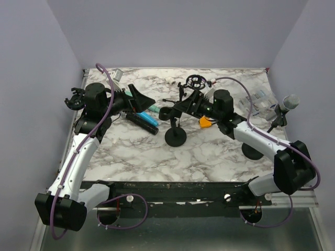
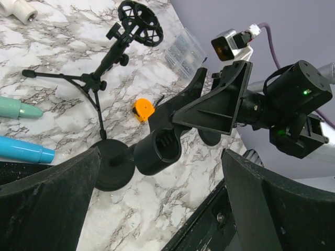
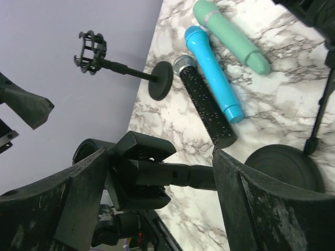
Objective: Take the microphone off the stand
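The stand (image 1: 175, 137) is near the table's middle, and its tube clip (image 2: 157, 151) is empty. My right gripper (image 1: 172, 109) is open, with the clip (image 3: 138, 172) between its fingers (image 3: 78, 198). A black microphone (image 1: 141, 121) lies flat on the marble left of the stand, and shows again in the right wrist view (image 3: 207, 102). My left gripper (image 1: 145, 101) hangs wide open over the lying microphones, holding nothing; its view faces the clip and the right gripper (image 2: 172, 112). A grey microphone (image 1: 288, 102) sits in another stand at the far right.
A blue microphone (image 3: 214, 73) and a teal one (image 3: 230, 36) lie beside the black one. Shock-mount stands are at the back (image 1: 194, 81) and by the left wall (image 1: 76, 97). An orange piece (image 1: 205, 122) and a clear box (image 1: 259, 102) lie on the right.
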Robot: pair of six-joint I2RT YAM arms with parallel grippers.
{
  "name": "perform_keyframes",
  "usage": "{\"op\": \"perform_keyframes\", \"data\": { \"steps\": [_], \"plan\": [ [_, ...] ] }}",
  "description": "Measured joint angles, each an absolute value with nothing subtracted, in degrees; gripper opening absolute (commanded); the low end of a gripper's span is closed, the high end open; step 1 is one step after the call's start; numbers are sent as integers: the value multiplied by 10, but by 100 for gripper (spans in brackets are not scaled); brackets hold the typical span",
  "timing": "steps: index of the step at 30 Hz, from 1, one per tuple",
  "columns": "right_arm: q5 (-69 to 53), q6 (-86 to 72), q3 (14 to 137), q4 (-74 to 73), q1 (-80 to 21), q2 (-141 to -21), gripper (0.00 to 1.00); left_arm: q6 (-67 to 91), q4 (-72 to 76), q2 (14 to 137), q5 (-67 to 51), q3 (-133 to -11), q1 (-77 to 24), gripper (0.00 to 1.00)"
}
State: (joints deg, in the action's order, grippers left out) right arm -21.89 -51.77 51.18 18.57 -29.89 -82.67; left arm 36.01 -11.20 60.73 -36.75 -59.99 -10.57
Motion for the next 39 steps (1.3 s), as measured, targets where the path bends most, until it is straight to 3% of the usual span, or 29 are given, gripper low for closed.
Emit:
{"op": "perform_keyframes", "data": {
  "steps": [7,16,25,39],
  "plan": [
    [-140,-408,568,-4,-299,-775,100,360,-112,607,-369,-600,-106,95],
    [27,-307,610,-212,-299,-644,100,360,-109,607,-371,-600,-106,95],
    [225,-336,569,-351,-299,-556,100,361,-104,607,-373,-600,-106,95],
    [582,-463,362,-312,-299,-500,92,364,-103,607,-380,-600,-106,96]
  ]
}}
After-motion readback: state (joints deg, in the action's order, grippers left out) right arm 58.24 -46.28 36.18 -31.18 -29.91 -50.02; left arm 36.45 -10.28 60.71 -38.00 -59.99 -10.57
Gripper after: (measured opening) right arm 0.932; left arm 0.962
